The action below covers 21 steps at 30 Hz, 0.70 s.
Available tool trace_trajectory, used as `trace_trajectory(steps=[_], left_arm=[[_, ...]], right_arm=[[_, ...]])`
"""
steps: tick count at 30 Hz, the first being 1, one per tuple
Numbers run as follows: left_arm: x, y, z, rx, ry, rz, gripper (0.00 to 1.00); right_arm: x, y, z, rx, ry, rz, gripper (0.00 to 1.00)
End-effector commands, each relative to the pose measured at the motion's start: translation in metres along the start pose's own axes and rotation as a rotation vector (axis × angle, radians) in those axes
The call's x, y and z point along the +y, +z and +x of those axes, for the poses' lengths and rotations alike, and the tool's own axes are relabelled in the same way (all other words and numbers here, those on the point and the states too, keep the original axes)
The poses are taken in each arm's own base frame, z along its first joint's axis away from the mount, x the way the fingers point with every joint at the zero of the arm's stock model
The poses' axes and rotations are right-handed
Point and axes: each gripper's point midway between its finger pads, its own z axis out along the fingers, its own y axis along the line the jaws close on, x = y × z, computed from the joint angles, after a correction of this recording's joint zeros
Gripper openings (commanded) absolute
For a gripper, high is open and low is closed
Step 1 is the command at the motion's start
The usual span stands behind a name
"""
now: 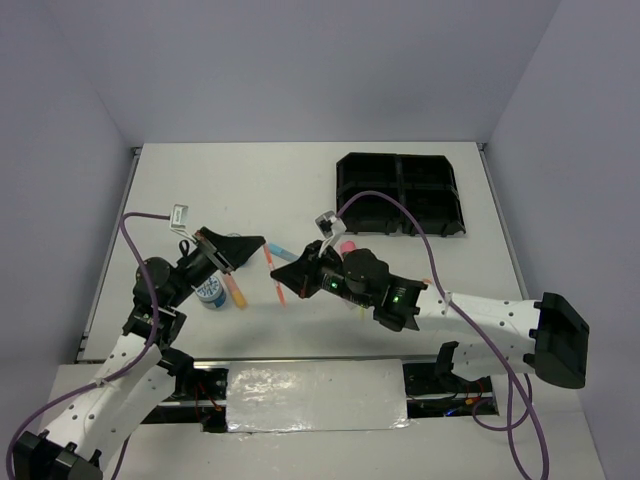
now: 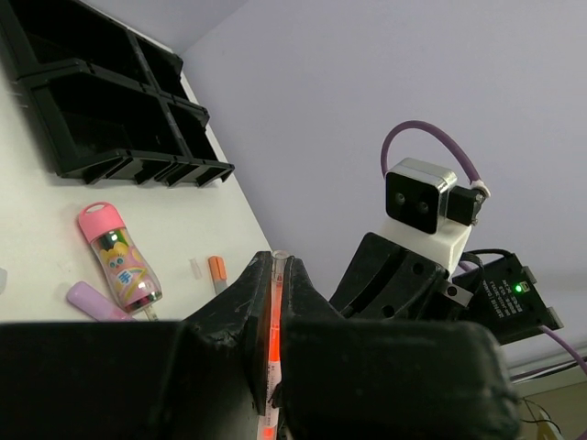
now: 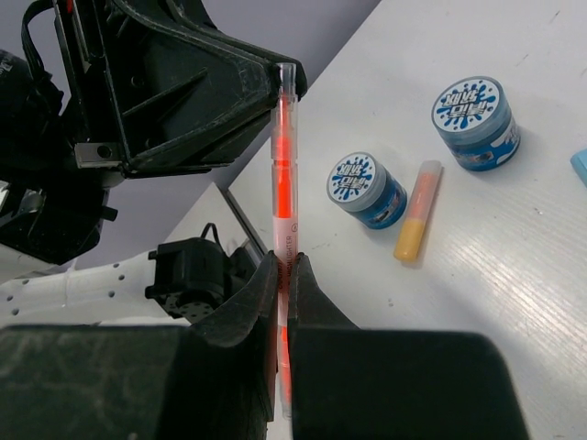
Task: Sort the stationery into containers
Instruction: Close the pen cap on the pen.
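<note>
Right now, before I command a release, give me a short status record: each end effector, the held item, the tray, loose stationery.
left end effector: shut on the orange pen, near one end
right end effector: shut on the same pen, further along the barrel
pen: held off the table between both
tray: far right of the table, no stationery seen inside
loose on table: blue jar, second blue jar, yellow-orange marker, glue stick, purple marker
</note>
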Motion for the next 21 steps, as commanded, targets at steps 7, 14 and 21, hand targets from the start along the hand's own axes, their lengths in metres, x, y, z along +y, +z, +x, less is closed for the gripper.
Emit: trace_trajectory(steps=[7, 14, 21], left_arm=[[-0.013, -0.001, -0.002, -0.019, 0.036, 0.064, 0.00], [-0.012, 0.000, 0.001, -0.007, 0.042, 0.057, 0.00], [-0.007, 0.000, 0.006, -0.005, 0.048, 0.055, 0.00]], right_arm=[[0.035, 0.008, -0.057, -0.141, -0.001, -0.093, 0.00], [0.035, 0.009, -0.071, -0.181, -0.008, -0.126, 0.00], [0.042, 0.009, -0.093, -0.221, 0.018, -0.170, 0.00]])
